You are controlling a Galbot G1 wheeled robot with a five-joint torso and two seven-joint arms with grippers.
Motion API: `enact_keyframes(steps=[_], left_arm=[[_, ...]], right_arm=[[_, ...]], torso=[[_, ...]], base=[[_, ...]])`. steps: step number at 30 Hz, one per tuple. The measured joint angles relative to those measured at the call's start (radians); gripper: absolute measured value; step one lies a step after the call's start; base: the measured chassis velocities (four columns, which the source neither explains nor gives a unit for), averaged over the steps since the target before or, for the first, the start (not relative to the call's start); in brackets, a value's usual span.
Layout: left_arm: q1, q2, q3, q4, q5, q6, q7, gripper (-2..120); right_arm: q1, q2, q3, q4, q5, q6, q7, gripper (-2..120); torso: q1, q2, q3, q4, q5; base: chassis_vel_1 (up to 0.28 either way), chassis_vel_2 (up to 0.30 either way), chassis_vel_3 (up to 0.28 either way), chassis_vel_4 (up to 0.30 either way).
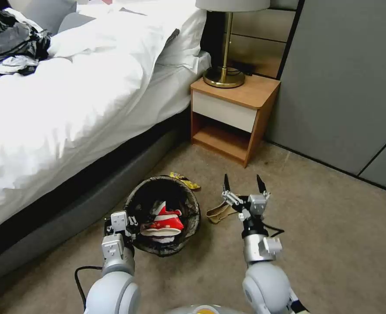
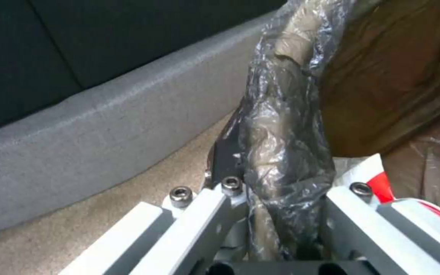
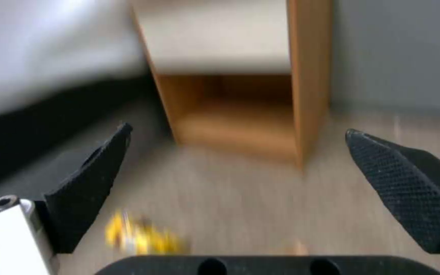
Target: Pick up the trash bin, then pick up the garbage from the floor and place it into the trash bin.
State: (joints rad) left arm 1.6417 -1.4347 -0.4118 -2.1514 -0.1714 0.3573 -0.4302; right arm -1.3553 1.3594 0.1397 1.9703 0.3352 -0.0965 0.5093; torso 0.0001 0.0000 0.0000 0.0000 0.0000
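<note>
Left gripper clamps the bin rim; right gripper, wide open and empty, hovers over the tan paper, probably its next pick, needing a descent

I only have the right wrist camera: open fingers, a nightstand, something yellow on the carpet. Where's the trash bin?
Observer: The trash bin sits on the carpet beside the bed, to the left of the right gripper.
Operator: Is the other arm holding it?
Observer: Yes, the left gripper is clamped on its bagged rim.
Operator: Anything in it already?
Observer: A crushed red-and-white cup lies inside.
Operator: Other litter near me?
Observer: A tan paper piece lies between the bin and your gripper; the yellow wrapper lies past the bin.
</note>
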Motion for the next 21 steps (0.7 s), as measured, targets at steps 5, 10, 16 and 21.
enact_keyframes(steps=[5, 10, 16, 21], left_arm=[[0.007, 0.002, 0.000, -0.009, 0.003, 0.000, 0.000, 0], [0.010, 0.001, 0.000, -0.011, 0.006, 0.000, 0.000, 0], [0.010, -0.004, 0.005, -0.011, 0.013, 0.000, 0.000, 0], [0.014, -0.006, 0.007, -0.009, 0.021, 0.000, 0.000, 0]], right_arm=[[0.115, -0.002, -0.032, -0.082, 0.222, -0.253, 0.117, 100], [0.185, 0.014, -0.052, -0.177, 0.282, -0.310, 0.140, 100], [0.300, 0.072, -0.052, -0.419, 0.349, -0.328, 0.159, 100], [0.346, 0.108, -0.046, -0.534, 0.349, -0.325, 0.138, 100]], torso=[[0.000, 0.000, 0.000, 0.0001, 0.0000], [0.000, 0.000, 0.000, 0.0000, 0.0000], [0.000, 0.000, 0.000, 0.0000, 0.0000], [0.000, 0.000, 0.000, -0.0002, -0.0001]], base=[[0.000, 0.000, 0.000, 0.000], [0.000, 0.000, 0.000, 0.000], [0.000, 0.000, 0.000, 0.000], [0.000, 0.000, 0.000, 0.000]])
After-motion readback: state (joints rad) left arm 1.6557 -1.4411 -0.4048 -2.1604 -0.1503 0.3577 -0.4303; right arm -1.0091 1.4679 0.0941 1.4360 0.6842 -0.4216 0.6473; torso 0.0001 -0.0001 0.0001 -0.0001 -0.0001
